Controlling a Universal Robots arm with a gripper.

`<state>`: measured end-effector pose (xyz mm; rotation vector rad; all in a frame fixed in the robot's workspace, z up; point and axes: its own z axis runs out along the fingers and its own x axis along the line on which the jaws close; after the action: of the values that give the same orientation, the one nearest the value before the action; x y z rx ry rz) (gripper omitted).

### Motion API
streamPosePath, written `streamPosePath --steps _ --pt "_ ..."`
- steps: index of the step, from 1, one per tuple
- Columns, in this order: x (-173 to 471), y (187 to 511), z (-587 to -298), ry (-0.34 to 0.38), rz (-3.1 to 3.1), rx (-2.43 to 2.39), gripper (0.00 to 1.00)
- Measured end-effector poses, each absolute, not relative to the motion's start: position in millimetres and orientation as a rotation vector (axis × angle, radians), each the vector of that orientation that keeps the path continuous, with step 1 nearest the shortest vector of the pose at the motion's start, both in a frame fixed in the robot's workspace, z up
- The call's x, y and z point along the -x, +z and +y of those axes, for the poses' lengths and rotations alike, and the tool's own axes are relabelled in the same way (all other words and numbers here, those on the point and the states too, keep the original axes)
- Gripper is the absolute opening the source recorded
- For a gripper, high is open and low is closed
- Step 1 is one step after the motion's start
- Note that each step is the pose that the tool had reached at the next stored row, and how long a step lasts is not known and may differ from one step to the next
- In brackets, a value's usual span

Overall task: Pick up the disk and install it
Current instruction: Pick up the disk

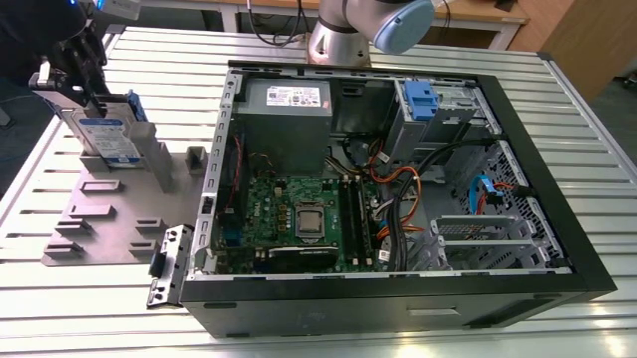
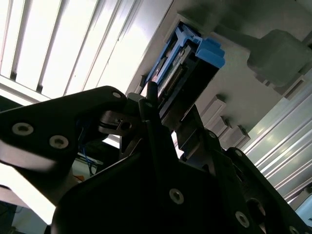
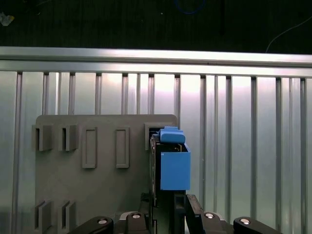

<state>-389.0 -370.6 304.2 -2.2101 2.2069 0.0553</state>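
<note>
Silver disk point(image 1: 104, 138) on edge in the part-open end effector point(image 3: 168, 204), long axis roughly upright, at the grey fixture point(image 1: 110, 216)

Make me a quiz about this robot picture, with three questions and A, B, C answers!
1. Where is the disk?
A. standing on the grey plate beside the computer case
B. inside the case
C. on the floor

2. What colour are the disk's plastic rails?
A. red
B. yellow
C. blue

3. The computer case is:
A. closed up
B. open on its side
C. wrapped in plastic

Answers:
1 A: the exterior view shows it upright on the plate, outside the case.
2 C: blue shows along its edge in both wrist views.
3 B: the circuit board inside is in plain sight.
</note>
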Motion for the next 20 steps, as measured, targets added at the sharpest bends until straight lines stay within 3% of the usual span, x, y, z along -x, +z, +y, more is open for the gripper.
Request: streamPosePath --steps 3,4,20 --pt "388.9 304.3 -370.7 0.055 2.207 2.21 0.4" --pt "388.9 304.3 -370.7 0.055 2.207 2.21 0.35" --pt "388.5 304.2 -370.6 0.055 2.207 2.21 0.35"
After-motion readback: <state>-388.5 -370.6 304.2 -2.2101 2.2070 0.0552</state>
